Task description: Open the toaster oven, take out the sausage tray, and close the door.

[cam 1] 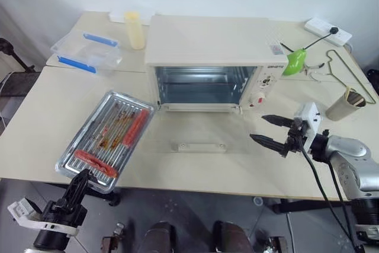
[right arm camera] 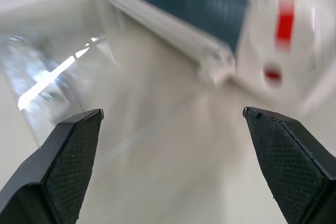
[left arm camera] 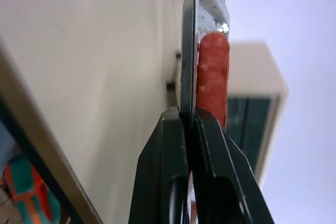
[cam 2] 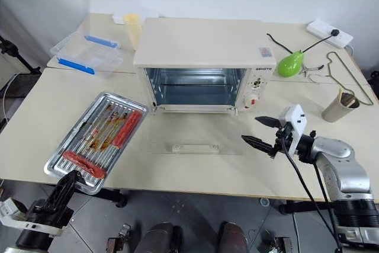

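Meanwhile, left gripper (cam 1: 83,175) on sausage tray (cam 1: 106,138).

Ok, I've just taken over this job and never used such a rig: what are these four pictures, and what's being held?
The two wide pictures come from the robot's head, looking down over a table. The close-ups come from its wrists. The toaster oven stands with its door folded down flat. The sausage tray is held above the table beside it. The left gripper is shut on the tray's near edge. The right gripper hangs open near the door's right corner, holding nothing.
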Motion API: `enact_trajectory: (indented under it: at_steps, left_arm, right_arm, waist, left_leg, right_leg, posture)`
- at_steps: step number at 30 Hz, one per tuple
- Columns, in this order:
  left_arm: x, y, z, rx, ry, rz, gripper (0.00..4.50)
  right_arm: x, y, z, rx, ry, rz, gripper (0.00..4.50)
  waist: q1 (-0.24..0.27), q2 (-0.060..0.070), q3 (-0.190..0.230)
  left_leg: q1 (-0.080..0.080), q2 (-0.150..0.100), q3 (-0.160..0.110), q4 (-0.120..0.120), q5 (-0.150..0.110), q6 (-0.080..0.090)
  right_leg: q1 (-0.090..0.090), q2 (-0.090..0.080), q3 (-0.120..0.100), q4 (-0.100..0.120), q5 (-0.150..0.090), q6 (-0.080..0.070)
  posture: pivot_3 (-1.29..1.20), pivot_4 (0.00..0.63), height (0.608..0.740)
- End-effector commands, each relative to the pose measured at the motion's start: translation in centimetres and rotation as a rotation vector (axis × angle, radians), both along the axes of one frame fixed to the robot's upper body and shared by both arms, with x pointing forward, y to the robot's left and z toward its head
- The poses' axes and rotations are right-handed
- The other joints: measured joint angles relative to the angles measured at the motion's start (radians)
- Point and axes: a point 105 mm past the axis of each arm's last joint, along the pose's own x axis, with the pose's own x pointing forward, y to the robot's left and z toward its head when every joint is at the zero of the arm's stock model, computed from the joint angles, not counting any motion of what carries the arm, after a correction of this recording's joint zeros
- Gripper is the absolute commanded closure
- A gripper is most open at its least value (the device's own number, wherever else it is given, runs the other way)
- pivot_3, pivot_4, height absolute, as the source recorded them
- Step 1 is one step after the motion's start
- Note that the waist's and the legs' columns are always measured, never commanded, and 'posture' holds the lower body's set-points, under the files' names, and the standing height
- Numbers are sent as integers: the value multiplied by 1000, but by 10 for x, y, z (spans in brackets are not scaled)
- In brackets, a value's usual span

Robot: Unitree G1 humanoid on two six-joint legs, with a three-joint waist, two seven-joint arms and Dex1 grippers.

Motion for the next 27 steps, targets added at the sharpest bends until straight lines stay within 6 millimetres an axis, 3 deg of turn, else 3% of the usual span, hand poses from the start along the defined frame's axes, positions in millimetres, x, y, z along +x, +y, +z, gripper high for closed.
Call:
enact_trajectory:
  at_steps: [1, 12, 15, 20, 24, 27]
  left_arm:
    - [2, 16, 8, -24, 1, 135, 4500]
    - [19, 6, 15, -77, -45, 121, 4500]
    - [20, 9, 11, -104, -41, 147, 4500]
    - [22, 6, 12, -109, -48, 132, 4500]
    - [22, 7, 12, -112, -43, 141, 4500]
    - [21, 0, 13, -107, -54, 109, 4500]
  right_arm:
    - [4, 1, 2, 5, 8, -1, 629]
    - [-1, 13, -26, -21, 102, 134, 4426]
    - [-6, 18, -26, 38, 138, 186, 4426]
    - [-6, 26, -14, 83, 52, 242, 4426]
    - [-23, 34, 16, 237, -19, 336, 4426]
    - [-30, 36, 29, 282, 29, 360, 4426]
  waist:
    - [3, 0, 0]
    - [4, 0, 0]
    - [4, 0, 0]
    - [3, 0, 0]
    - [5, 0, 0]
    - [5, 0, 0]
  left_leg:
    - [0, 0, 0, 0, 0, 0]
    - [0, -1, 0, 1, -1, 1]
    - [1, -1, 0, 1, 0, 1]
    - [1, -1, 0, 1, 0, 1]
    - [1, -1, 0, 1, 0, 1]
    - [0, 0, 0, 1, -1, 1]
  right_leg:
    - [0, 0, 0, -1, 0, 0]
    - [1, 0, 0, -1, 0, 1]
    - [2, 1, 0, -1, 0, 1]
    - [2, 1, -1, -1, 1, 1]
    - [2, 1, 0, -1, 1, 1]
    - [2, 1, 0, -2, 1, 1]
  posture:
    - [0, 150, 740]
    - [0, 150, 740]
    - [0, 150, 740]
    - [0, 150, 740]
    - [0, 150, 740]
    - [0, 150, 740]
